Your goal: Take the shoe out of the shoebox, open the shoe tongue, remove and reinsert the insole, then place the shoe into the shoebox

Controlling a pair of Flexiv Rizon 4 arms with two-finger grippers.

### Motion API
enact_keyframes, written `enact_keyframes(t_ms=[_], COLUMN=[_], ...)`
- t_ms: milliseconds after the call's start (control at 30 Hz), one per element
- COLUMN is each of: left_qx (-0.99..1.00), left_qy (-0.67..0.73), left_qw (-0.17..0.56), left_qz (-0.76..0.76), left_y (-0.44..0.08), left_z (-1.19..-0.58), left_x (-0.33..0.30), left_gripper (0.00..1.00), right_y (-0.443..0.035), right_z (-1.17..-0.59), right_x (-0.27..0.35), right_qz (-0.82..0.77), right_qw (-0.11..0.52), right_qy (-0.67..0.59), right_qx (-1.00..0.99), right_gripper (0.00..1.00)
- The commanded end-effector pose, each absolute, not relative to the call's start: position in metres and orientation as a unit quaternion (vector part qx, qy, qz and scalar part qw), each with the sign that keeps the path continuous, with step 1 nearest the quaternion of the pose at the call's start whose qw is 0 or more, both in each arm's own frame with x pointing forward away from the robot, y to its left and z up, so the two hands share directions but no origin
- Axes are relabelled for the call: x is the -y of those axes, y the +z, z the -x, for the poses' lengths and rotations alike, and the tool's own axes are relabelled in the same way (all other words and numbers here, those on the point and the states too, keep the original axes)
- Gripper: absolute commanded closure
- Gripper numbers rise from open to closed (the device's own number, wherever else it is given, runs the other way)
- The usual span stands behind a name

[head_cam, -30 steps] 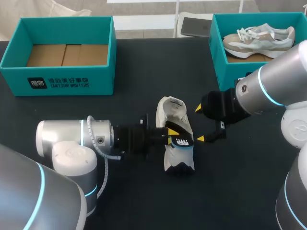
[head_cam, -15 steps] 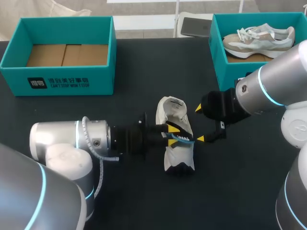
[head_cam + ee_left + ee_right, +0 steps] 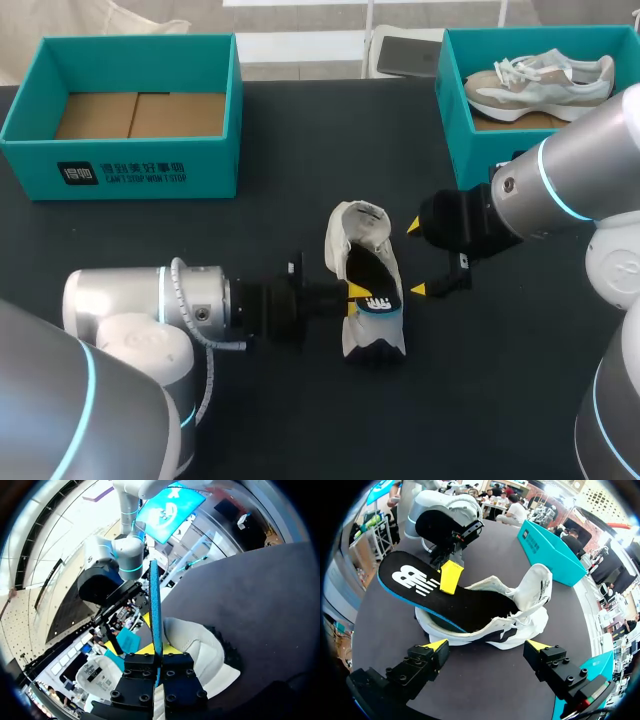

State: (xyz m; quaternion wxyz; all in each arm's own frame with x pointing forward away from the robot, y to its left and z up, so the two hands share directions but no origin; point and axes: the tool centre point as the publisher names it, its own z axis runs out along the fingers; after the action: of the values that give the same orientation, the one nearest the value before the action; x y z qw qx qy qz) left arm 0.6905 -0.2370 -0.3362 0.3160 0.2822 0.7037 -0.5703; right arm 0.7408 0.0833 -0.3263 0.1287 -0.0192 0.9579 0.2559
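Two arms meet at a white shoe [image 3: 345, 235] lying on its sole in the middle of the dark bench [image 3: 250, 230], well apart from the empty left shoebox [image 3: 40, 160] and from the right shoebox [image 3: 452, 110], which holds a second shoe [image 3: 540, 78]. The left fingers [image 3: 357, 290] come in from the side and pinch the black, blue-edged insole [image 3: 372, 275] from both faces. In the left wrist view the insole [image 3: 156, 605] stands edge-on between the two closed fingers [image 3: 142, 672]. In the right wrist view one end of the insole [image 3: 435, 592] lies inside the shoe [image 3: 520, 625]. Its other end, bearing a white mark, is raised over the heel, where a yellow tip of the left fingers [image 3: 451, 576] rests on it. The right fingers [image 3: 418, 290] are spread wide beside the shoe, with neither yellow tip [image 3: 436, 645] touching it. Half a second earlier the insole was turned on edge, showing mainly its blue rim between two yellow tips. It now shows its black upper face and mark, and the lower tip is partly hidden. The left wrist sits slightly lower in the head view. The right arm, the shoe and both boxes keep their places.
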Motion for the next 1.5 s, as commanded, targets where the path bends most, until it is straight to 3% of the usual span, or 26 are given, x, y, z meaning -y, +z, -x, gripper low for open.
enact_keyframes(t_ms=[33,400,433,500,667,1033,1100,1167,1500], left_qx=[-0.707,-0.718,-0.719,-0.717,-0.709,-0.693,-0.695,-0.698,-0.713], left_qy=[-0.562,-0.549,-0.549,-0.549,-0.551,-0.566,-0.565,-0.564,-0.535], left_qw=[0.323,0.334,0.333,0.333,0.342,0.333,0.329,0.325,0.334], left_qz=[-0.283,-0.267,-0.268,-0.270,-0.279,-0.298,-0.299,-0.299,-0.305], left_y=[-0.344,-0.352,-0.350,-0.345,-0.332,-0.321,-0.326,-0.333,-0.353], left_z=[-0.706,-0.713,-0.712,-0.708,-0.700,-0.679,-0.680,-0.683,-0.711], left_x=[0.245,0.234,0.233,0.230,0.226,0.238,0.239,0.241,0.237], left_gripper=[1.00,1.00,0.98,0.76,0.74,0.77,0.85,1.00,1.00], right_y=[-0.327,-0.327,-0.327,-0.327,-0.327,-0.327,-0.327,-0.327,-0.327], right_z=[-0.740,-0.740,-0.740,-0.740,-0.740,-0.740,-0.740,-0.740,-0.740], right_x=[-0.085,-0.085,-0.085,-0.085,-0.085,-0.085,-0.085,-0.085,-0.085], right_qz=[0.018,0.018,0.018,0.018,0.018,0.018,0.018,0.018,0.018], right_qw=[0.130,0.130,0.130,0.130,0.130,0.130,0.130,0.130,0.130], right_qy=[0.254,0.254,0.254,0.254,0.254,0.254,0.254,0.254,0.254], right_qx=[-0.958,-0.958,-0.958,-0.958,-0.958,-0.958,-0.958,-0.958,-0.958], right_gripper=[0.00,0.00,0.00,0.00,0.00,0.00,0.00,0.00,0.00])
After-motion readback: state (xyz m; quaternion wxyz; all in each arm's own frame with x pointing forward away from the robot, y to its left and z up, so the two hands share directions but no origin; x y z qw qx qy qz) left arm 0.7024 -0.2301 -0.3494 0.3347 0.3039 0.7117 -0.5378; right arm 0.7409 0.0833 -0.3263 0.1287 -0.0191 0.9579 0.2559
